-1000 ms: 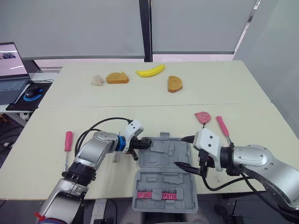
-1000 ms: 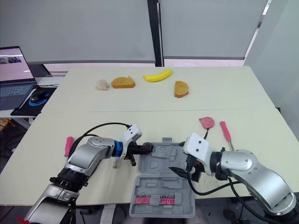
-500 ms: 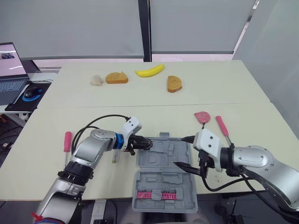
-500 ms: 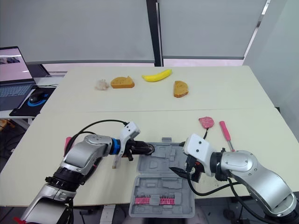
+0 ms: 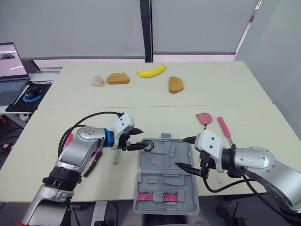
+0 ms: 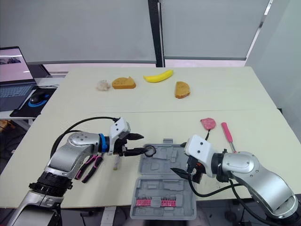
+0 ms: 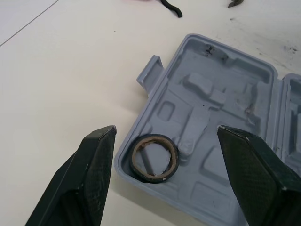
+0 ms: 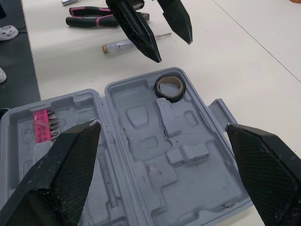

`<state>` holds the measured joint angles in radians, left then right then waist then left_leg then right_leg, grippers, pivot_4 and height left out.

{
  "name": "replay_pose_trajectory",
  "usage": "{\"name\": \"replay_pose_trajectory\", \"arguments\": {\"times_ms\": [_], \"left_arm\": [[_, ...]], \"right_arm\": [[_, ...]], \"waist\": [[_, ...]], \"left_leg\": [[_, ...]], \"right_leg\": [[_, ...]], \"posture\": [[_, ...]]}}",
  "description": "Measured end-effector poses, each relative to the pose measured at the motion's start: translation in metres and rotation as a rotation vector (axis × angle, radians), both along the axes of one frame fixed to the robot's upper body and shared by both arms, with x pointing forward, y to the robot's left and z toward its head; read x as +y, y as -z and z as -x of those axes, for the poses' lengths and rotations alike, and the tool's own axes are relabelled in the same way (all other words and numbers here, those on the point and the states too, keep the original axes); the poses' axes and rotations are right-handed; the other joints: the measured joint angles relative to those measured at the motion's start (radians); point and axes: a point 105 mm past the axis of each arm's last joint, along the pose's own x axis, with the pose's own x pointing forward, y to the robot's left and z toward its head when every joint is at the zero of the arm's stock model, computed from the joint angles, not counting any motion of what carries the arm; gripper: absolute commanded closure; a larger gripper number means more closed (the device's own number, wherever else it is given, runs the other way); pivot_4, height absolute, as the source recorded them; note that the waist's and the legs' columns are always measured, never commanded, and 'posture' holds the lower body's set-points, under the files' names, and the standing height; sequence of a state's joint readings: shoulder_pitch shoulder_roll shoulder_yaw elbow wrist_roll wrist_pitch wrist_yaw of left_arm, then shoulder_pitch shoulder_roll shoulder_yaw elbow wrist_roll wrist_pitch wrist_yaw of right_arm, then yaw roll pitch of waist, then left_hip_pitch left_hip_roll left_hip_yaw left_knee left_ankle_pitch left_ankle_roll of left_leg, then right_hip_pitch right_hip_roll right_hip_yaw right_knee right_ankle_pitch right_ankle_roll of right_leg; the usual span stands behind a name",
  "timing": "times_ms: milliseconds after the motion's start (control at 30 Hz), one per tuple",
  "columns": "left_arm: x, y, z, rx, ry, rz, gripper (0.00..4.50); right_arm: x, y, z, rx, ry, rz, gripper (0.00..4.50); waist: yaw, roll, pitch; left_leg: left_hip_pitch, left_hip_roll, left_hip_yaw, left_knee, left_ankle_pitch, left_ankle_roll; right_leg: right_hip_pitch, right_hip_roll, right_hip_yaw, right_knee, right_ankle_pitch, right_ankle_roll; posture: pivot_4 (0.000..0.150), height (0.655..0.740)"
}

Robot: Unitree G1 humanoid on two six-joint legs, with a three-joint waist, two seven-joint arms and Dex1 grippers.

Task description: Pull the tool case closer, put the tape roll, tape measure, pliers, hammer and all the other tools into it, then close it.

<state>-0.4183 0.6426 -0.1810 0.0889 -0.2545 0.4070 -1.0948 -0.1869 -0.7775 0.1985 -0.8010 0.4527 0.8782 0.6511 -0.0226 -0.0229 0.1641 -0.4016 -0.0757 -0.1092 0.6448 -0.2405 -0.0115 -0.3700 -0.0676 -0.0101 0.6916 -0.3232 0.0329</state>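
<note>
Now that the left gripper [image 5: 141,140] has spread apart and backed off, the black tape roll [image 5: 148,146] lies in the grey plastic tool case [image 5: 169,165]: one tool stowed.

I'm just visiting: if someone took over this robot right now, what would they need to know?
Left gripper open, just off the black tape roll, which lies in a corner of the open grey plastic tool case. Right gripper open, empty, over the case's right edge. Done: case near, roll in. Left: pink-and-black pliers, small clear-handled screwdriver, pink-handled screwdriver and pink rounded tool lie on the table; then close the case.
</note>
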Motion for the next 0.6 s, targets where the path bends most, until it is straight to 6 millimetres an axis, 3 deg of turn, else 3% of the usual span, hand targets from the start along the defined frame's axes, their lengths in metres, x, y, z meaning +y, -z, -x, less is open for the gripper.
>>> {"name": "replay_pose_trajectory", "arguments": {"times_ms": [200, 400, 600], "left_arm": [[-0.002, 0.008, 0.0, -0.024, 0.043, 0.011, 3.72], [-0.006, 0.013, -0.001, -0.044, 0.05, 0.013, 3.72], [-0.012, 0.032, -0.004, -0.039, 0.053, -0.015, 3.72]], "right_arm": [[0.0, 0.0, 0.0, 0.0, -0.001, 0.0, 0.0], [0.0, 0.0, 0.0, -0.004, -0.001, 0.0, 0.0], [0.001, 0.001, 0.0, -0.017, -0.004, 0.006, 0.0]], "waist": [[0.0, 0.0, 0.0], [-0.001, 0.0, 0.0], [-0.001, 0.0, 0.0]], "left_leg": [[0.0, 0.0, 0.0, 0.0, 0.0, 0.0], [0.0, 0.0, 0.0, 0.0, 0.0, 0.0], [0.0, 0.0, 0.0, 0.0, 0.0, 0.0]], "right_leg": [[0.0, 0.0, 0.0, -0.001, 0.0, 0.0], [0.001, 0.0, 0.0, -0.001, 0.0, 0.0], [0.001, 0.0, -0.001, -0.001, 0.0, 0.0]], "posture": [[0.15, 0.7361], [0.15, 0.7361], [0.15, 0.7361]]}}
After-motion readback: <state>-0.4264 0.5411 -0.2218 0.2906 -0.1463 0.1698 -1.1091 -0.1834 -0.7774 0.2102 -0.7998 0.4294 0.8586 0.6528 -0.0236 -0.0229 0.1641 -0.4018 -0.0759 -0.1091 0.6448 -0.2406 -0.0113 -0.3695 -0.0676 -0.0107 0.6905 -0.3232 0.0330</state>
